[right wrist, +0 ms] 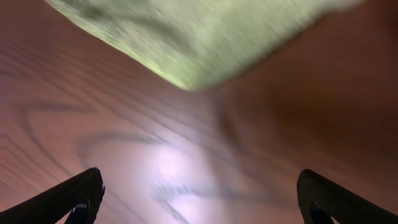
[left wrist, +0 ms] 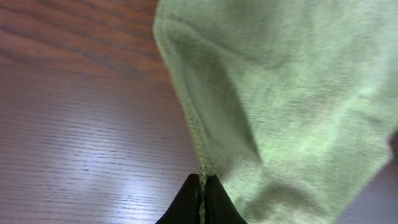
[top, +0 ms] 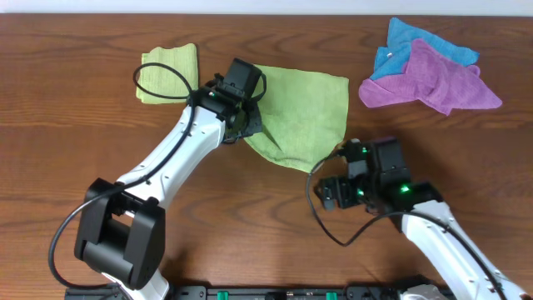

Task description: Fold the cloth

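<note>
The cloth is a light yellow-green towel lying rumpled in the middle of the table. My left gripper sits at its left edge, shut on the stitched hem. In the left wrist view the hem runs straight down between the two closed fingertips of the left gripper, and the cloth rises away to the right. My right gripper hovers just beside the cloth's lower right corner. In the right wrist view the right gripper stands open over bare wood, and the cloth's corner lies ahead of it.
A small folded green cloth lies at the back left, close to the left arm. A blue cloth and a purple cloth are heaped at the back right. The wooden table shows bare wood to the left.
</note>
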`<action>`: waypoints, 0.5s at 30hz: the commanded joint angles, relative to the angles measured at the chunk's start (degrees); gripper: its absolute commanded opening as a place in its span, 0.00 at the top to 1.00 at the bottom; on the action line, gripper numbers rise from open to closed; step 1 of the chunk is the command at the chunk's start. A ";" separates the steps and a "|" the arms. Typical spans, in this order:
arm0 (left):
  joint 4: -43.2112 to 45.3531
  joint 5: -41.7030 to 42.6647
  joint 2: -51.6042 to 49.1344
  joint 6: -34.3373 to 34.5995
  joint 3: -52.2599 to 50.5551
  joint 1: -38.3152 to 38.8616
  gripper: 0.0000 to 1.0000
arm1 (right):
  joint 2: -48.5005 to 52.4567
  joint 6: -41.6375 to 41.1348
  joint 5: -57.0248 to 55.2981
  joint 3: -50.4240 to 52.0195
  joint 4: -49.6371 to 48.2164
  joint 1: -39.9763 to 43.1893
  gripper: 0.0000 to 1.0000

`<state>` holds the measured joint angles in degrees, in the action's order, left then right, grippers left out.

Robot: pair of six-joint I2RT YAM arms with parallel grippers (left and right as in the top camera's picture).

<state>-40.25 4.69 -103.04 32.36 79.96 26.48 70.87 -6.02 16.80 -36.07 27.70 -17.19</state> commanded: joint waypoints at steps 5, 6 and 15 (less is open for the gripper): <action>0.02 5.88 0.63 1.53 8.63 0.13 0.94 | 3.10 -3.43 -3.10 2.10 -8.24 -7.39 0.01; -0.15 6.45 0.63 1.53 10.08 0.13 0.94 | 4.31 -3.41 -4.59 2.12 -8.72 -8.17 0.01; -0.22 6.99 0.63 1.55 16.94 0.13 0.94 | 9.29 -13.42 -16.65 2.12 -13.90 -9.64 0.01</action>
<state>-40.40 10.90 -103.04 33.23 95.24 26.48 80.20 -13.43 5.91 -34.22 15.46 -26.28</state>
